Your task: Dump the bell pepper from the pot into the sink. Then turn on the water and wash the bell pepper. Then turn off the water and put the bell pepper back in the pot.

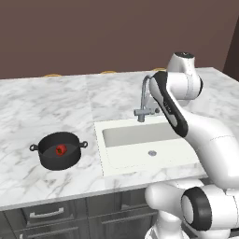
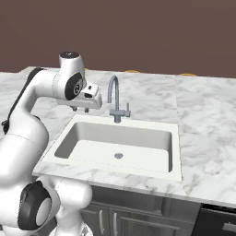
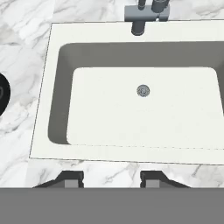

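The black pot (image 1: 58, 151) stands on the marble counter left of the sink (image 1: 99, 149), with the small red bell pepper (image 1: 60, 150) lying inside it. My gripper (image 2: 81, 109) hangs high above the sink, well right of the pot. In the hand view my gripper (image 3: 112, 180) looks straight down into the white sink (image 3: 47, 87); its fingertips (image 3: 72, 179) stand apart with nothing between them. A sliver of the pot (image 3: 2, 94) shows at that view's left edge. The basin holds nothing but its round metal drain (image 3: 143, 90).
A grey gooseneck faucet (image 1: 144, 100) with a side lever rises behind the sink, also seen as faucet (image 2: 115, 99) beyond my gripper. Marble counter (image 2: 203, 120) runs on both sides. Dark cabinet drawers (image 1: 46, 214) sit below the front edge.
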{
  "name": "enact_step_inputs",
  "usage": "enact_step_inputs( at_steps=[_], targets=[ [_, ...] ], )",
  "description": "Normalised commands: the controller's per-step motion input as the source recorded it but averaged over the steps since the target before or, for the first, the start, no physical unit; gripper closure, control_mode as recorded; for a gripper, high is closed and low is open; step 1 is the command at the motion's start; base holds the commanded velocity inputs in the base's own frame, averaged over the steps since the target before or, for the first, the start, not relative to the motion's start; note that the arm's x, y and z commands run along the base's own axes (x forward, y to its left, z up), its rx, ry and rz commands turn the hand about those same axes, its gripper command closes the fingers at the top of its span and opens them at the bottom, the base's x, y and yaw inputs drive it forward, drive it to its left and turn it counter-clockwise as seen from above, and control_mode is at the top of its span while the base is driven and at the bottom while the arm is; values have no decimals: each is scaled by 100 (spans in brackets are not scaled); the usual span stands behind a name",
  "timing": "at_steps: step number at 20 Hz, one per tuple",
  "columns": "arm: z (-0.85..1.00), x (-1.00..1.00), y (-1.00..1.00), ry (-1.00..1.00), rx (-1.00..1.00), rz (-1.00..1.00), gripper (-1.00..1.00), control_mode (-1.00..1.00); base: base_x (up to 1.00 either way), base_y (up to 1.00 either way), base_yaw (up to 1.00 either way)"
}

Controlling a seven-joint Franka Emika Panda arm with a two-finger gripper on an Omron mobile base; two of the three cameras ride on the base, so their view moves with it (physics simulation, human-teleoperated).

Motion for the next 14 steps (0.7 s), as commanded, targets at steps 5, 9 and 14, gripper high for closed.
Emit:
enact_step_inputs(
  at_steps=[5,9,14],
  targets=[
    [0,-13,16,0,0,0,-100,-100,0,0,0],
    [0,-25,42,0,0,0,-100,-100,0,0,0],
    [0,-21,61,0,0,0,-100,-100,0,0,0]
  ],
)
